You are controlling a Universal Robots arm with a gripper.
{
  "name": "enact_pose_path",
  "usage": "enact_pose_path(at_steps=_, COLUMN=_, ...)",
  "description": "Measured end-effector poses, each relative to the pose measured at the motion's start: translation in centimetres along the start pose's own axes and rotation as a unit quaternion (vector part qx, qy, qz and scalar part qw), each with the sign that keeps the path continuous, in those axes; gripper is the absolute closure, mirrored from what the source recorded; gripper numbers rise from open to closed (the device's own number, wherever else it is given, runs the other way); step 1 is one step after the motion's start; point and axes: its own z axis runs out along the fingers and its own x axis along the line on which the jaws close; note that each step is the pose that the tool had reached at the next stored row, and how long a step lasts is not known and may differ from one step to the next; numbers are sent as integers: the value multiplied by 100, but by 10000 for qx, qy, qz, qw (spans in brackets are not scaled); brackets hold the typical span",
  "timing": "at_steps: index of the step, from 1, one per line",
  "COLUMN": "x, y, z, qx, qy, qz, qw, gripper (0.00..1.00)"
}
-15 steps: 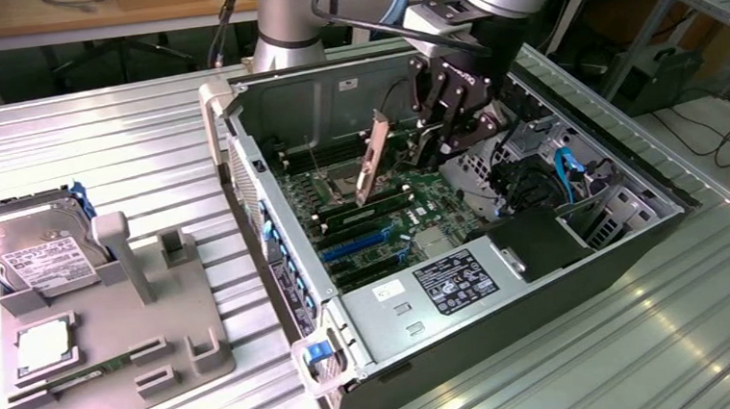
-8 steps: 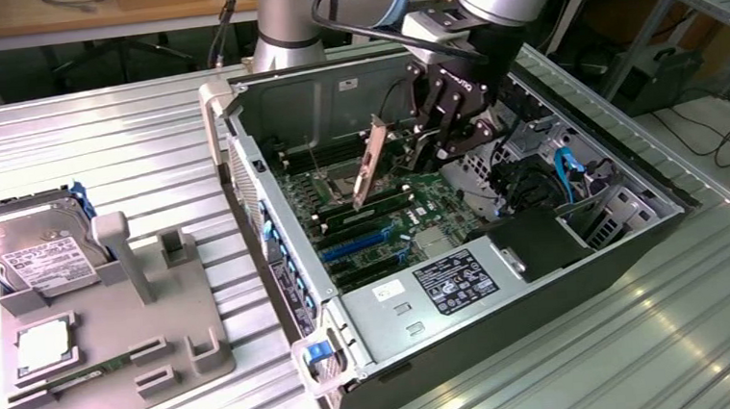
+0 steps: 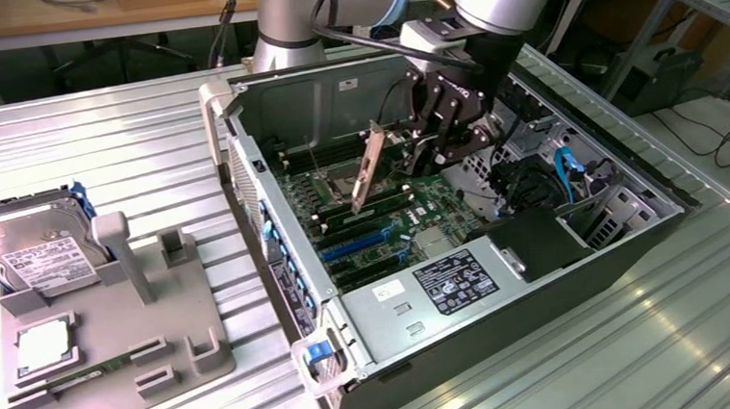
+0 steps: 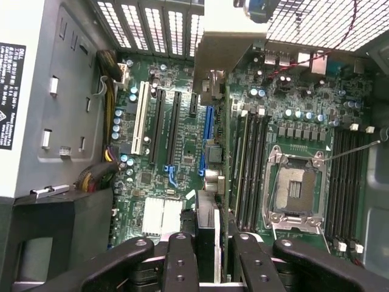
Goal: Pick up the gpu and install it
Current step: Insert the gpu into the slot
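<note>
My gripper [image 3: 435, 134] is shut on the gpu [image 3: 369, 170], a thin dark card hanging edge-down inside the open computer case [image 3: 247, 165], its long coppery bracket toward the exterior view's left. The card hovers above the green motherboard [image 3: 386, 224], near the memory slots, clear of the board. In the wrist view the gpu [image 4: 209, 222] runs edge-on between my black fingers [image 4: 181, 261], with its bracket [image 4: 228, 42] at the far end. A blue expansion slot [image 4: 206, 137] lies just beside the card's line, with black slots [image 4: 164, 128] and a white slot [image 4: 143, 118] further over.
The CPU socket [image 4: 298, 188] and memory slots [image 4: 249, 164] sit beside the card. The power supply [image 3: 454, 283] and black drive bay [image 3: 541, 240] fill the case's near end. A grey fixture [image 3: 118, 357] holds a hard drive [image 3: 34, 252] and memory stick [image 3: 88, 374].
</note>
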Motion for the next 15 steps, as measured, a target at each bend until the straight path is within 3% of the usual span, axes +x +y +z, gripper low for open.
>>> enact_pose_path(at_steps=3, x=0, y=5, z=35, qx=43, qy=2, qz=24, qw=10000, gripper=72)
enact_pose_path(at_steps=9, x=2, y=-5, z=119, qx=77, qy=9, qz=25, qw=10000, gripper=72)
enact_pose_path(at_steps=11, x=-5, y=-7, z=136, qx=69, qy=72, qz=35, qw=9999, gripper=72)
enact_pose_path(at_steps=12, x=-4, y=-9, z=147, qx=68, qy=88, qz=37, qw=9999, gripper=72)
enact_pose_path(at_steps=15, x=-3, y=-7, z=158, qx=112, qy=99, qz=36, qw=9999, gripper=72)
